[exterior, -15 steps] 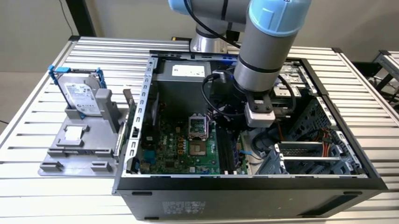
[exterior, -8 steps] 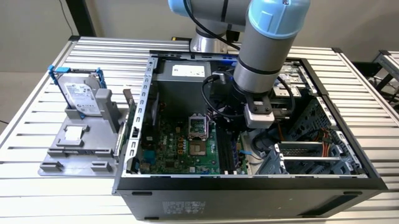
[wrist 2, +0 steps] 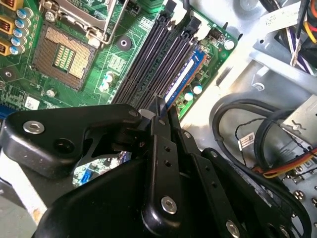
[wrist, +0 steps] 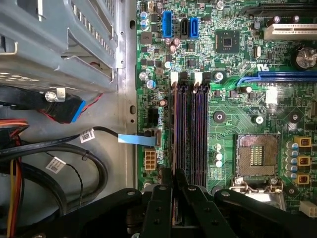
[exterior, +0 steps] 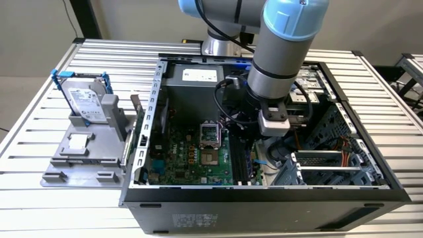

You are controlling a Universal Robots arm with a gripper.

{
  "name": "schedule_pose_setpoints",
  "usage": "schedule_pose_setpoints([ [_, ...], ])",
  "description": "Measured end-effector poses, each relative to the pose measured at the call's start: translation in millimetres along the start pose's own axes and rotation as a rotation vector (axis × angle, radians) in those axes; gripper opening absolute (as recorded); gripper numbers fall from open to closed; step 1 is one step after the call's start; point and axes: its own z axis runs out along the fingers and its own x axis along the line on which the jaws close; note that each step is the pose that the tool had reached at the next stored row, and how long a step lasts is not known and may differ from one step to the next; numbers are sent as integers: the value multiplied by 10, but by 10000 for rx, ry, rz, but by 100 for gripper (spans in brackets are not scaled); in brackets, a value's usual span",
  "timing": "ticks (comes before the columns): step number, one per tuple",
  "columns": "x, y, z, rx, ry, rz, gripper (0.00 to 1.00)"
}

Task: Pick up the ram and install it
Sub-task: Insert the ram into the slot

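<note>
The ram [wrist 2: 182, 77], a dark blue stick with a white label, stands on edge in the black slot nearest the motherboard's edge. It runs from my fingertips along the slot. My gripper [wrist 2: 166, 113] is shut on the ram's near end, its two black fingers [wrist: 161, 198] pressed close on either side of the thin board. In the first wrist view the gripper [wrist: 174, 181] sits over the outer slot, beside the other black slots [wrist: 198, 134]. The exterior view shows the gripper [exterior: 246, 141] lowered inside the open computer case, over the green motherboard [exterior: 191, 153].
The CPU socket [exterior: 210, 134] lies beside the slots. Black cables [wrist: 74, 163] and a metal drive cage [exterior: 324, 166] crowd the case on the other side. Outside the case, a grey hard drive in a blue bracket [exterior: 86, 101] stands on a grey fixture [exterior: 79, 158].
</note>
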Motion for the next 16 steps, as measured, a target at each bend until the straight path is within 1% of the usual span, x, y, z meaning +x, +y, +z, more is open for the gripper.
schedule_pose_setpoints([
  [9, 0, -2, 30, -8, -4, 48, 0],
  [11, 1, -6, 37, 12, 1, 48, 0],
  [16, 0, -6, 33, 17, -5, 48, 0],
])
